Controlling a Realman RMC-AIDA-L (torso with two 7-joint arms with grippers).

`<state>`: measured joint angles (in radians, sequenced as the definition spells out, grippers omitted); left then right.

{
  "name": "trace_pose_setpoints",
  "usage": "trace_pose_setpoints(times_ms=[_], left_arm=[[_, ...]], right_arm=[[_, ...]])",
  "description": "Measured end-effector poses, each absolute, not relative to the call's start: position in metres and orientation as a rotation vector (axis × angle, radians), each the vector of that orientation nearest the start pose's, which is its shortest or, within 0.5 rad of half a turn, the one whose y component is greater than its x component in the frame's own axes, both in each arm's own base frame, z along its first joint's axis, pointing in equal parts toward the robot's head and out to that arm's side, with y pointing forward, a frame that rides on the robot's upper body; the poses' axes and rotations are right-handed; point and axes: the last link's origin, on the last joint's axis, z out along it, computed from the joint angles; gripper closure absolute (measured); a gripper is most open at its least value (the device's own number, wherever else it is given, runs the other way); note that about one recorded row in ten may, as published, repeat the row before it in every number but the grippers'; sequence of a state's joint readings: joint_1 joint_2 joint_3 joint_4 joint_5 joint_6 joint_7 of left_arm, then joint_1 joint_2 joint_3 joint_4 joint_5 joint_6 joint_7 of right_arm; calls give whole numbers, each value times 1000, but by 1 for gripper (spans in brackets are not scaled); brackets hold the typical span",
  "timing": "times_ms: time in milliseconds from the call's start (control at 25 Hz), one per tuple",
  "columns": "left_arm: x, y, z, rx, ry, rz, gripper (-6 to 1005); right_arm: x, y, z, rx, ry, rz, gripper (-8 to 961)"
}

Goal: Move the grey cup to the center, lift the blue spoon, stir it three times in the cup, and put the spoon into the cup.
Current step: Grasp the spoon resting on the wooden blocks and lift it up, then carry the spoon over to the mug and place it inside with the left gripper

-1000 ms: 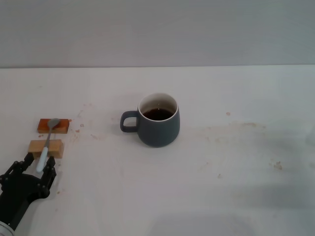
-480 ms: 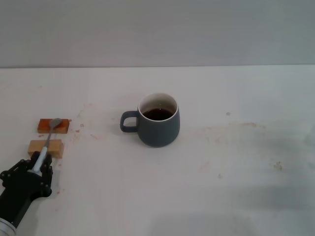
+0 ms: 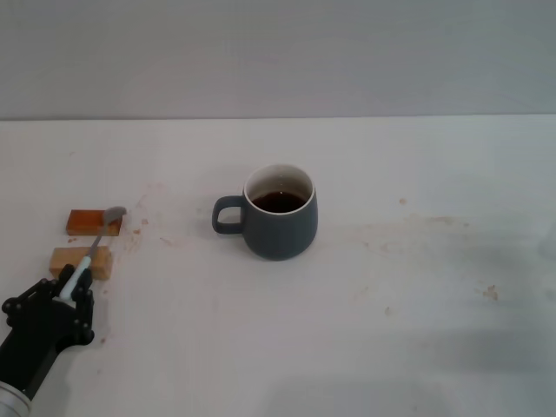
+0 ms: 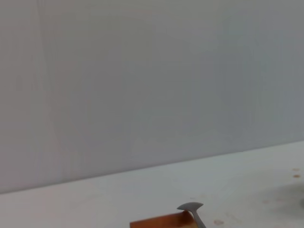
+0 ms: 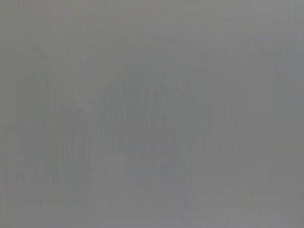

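The grey cup stands upright near the middle of the white table, handle to the left, dark liquid inside. My left gripper is at the near left, shut on the pale handle of the blue spoon. The spoon's metal bowl is raised, over the right end of the orange-brown block. In the left wrist view the spoon bowl shows above that block. The right gripper is out of view; the right wrist view shows only flat grey.
A tan block lies just in front of the orange-brown one, under the spoon's neck. Brown stains and crumbs mark the table to the right of the cup and around the blocks. A grey wall stands behind.
My left gripper closed on the spoon's handle. The spoon's bowl has lifted off the orange-brown block and swung a little to the right.
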<state>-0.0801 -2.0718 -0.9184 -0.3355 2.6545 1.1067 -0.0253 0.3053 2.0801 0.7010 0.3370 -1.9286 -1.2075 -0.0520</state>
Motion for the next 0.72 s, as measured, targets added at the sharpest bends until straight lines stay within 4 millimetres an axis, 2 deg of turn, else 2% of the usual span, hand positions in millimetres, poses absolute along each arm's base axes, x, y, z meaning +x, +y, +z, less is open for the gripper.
trace_pose_setpoints(times_ms=[280,320,480,520,680,720], left_arm=[[-353,231,-49,-1778,-515,-544,820],[-346,235,-46,-1777,-474,-561,820],[-340,242,-40,-1786,-451,-576,820],[-330,253,-33,-1819,-453,-576,820],[-316,266,-24,-1860,-441,-545,820],[-300,276,-14,-1884,-423,-524,820]], right_arm=[[343,297,-13,-1375,617,652,955],[343,297,-13,-1375,617,652,955],[344,296,-13,-1374,619,650,955],[345,295,-13,-1373,622,649,955],[345,294,-13,-1371,621,650,955],[345,293,-13,-1368,620,653,955]])
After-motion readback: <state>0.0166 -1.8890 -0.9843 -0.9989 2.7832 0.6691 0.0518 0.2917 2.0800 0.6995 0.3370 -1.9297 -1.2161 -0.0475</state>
